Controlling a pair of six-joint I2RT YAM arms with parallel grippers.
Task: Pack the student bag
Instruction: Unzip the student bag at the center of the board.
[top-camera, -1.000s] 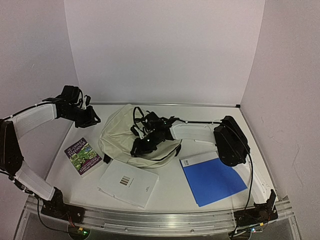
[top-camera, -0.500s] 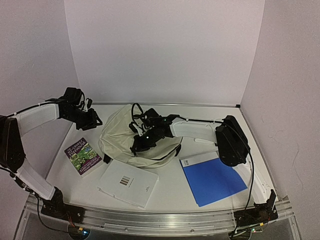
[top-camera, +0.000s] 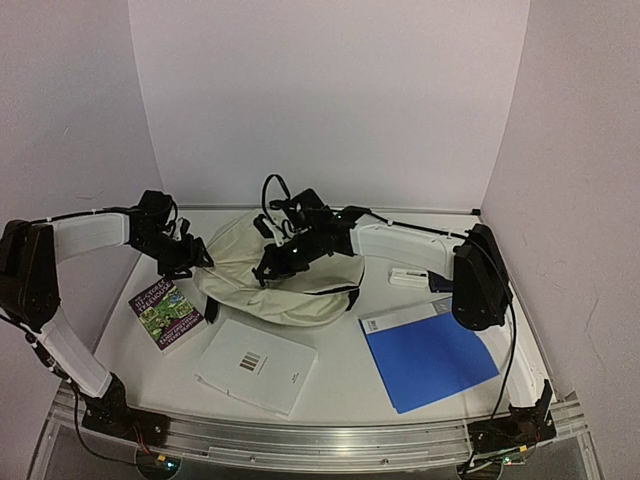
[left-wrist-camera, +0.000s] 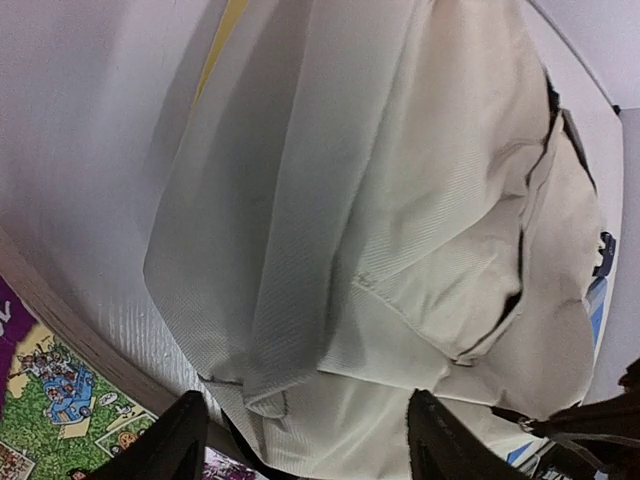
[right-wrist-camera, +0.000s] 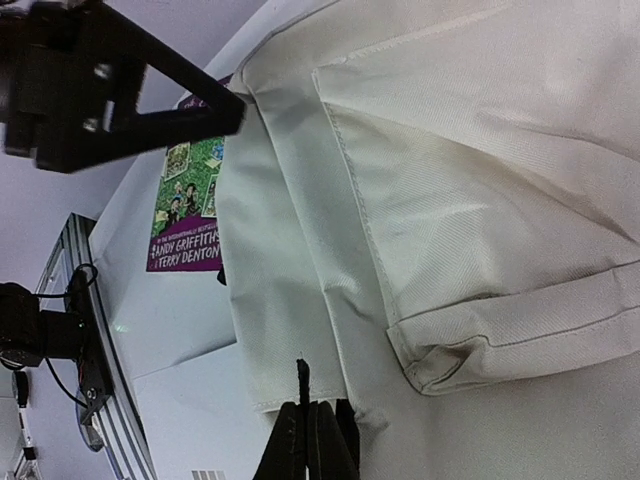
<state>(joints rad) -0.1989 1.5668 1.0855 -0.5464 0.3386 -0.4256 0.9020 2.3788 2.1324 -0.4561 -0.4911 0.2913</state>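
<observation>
We see the left fingers (top-camera: 193, 258) wide apart at the left edge of the bag (top-camera: 300, 285), holding nothing. The bag lies slumped mid-counter, toward the back.

Risks, as we judge them:
- If the left fingers close here, they may catch a thick fold, bunch the cloth and hide the opening.
- The picture book (top-camera: 165, 312) sits just beside that edge, so a dragged bag could shove it.
- The white booklet (top-camera: 257, 365) is near too.
- The right fingers (right-wrist-camera: 310, 445) are pressed together over the bag. We cannot tell if they pinch anything, and so thin a pinch could slip.
- The blue folder (top-camera: 430, 360) lies close to the bag's right end.

The counter (top-camera: 345, 345) is smooth and white, so the bag may slide. Plain pale walls close in the left, back and right.
</observation>
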